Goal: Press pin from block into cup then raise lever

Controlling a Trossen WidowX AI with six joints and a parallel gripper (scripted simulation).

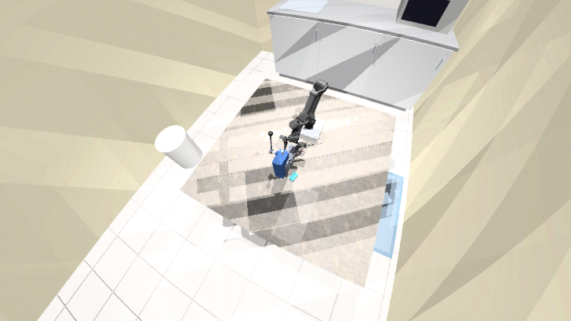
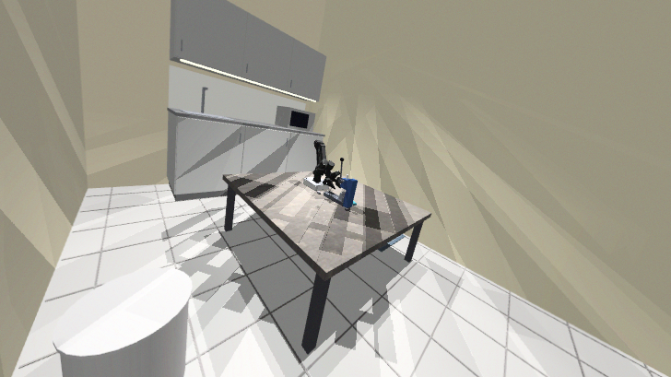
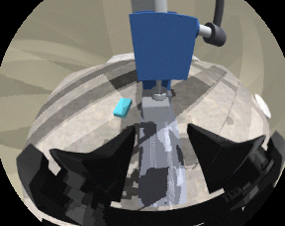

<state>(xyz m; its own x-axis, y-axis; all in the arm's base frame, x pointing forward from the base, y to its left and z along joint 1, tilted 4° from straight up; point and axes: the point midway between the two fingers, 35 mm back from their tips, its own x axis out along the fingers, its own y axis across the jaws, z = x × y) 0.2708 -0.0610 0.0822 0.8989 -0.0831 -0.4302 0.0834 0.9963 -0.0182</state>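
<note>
The blue press (image 1: 279, 164) (image 2: 349, 192) (image 3: 162, 47) stands on the table with its lever (image 1: 270, 142) (image 2: 341, 167) (image 3: 219, 11) upright at one side. In the wrist view, a light grey block (image 3: 155, 109) sits at the far end of the press bed (image 3: 159, 136), below the blue head. The punch (image 3: 159, 85) comes down over the block's top at its rear; whether it lines up with the pin cannot be told. My gripper (image 3: 161, 128) is open and empty over the bed, with its fingertips on the near side of the block. The cup is not visible.
A small cyan block (image 1: 293, 176) (image 3: 123, 107) lies on the table (image 1: 336, 224) (image 2: 297, 224) beside the press. The arm's white base (image 1: 311, 133) (image 2: 312, 182) is behind the gripper. A white cylinder (image 1: 179, 146) (image 2: 123, 323) stands off the table.
</note>
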